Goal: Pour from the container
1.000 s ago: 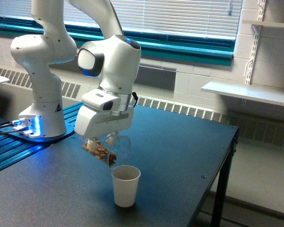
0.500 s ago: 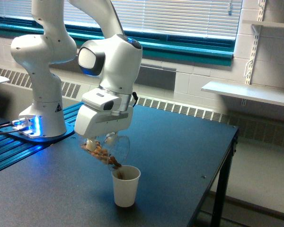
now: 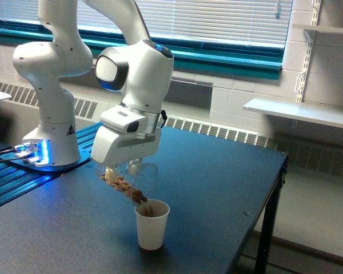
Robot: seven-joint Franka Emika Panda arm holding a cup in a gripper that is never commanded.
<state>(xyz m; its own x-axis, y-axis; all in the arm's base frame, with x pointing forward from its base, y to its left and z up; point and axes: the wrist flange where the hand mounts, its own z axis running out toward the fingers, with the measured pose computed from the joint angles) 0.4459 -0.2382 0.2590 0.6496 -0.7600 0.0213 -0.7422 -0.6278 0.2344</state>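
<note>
Gripper (image 3: 121, 169) clamped on the container (image 3: 136, 178), a clear wide-mouthed cup, fingers mostly hidden under the white hand housing so only the grip itself is plain. Container is tipped steeply, mouth down toward the exterior view's right, held in the air just above and a bit to the exterior view's left of the paper cup (image 3: 152, 224). Brown nut-like bits (image 3: 126, 185) lie along the lower wall of the container and run to its lip; some are right at the paper cup's rim (whether they touch the rim, cannot tell) and brown shows inside the cup's mouth. Paper cup is off-white, upright, standing on the dark table (image 3: 217, 188) near its front edge. Container lip sits just over the cup's opening on its left side in the exterior view. Above the gripper, the white arm (image 3: 134, 74) bends down from the upper left, with a dark-rimmed white joint cap facing the camera. Arm base (image 3: 54, 131) stands on the table's left part, in the exterior view, next to a blue-lit panel (image 3: 31, 151). Behind: window blinds (image 3: 217, 20), a teal sill, a radiator grille along the wall, a white shelf (image 3: 300, 111) on the exterior view's right.
</note>
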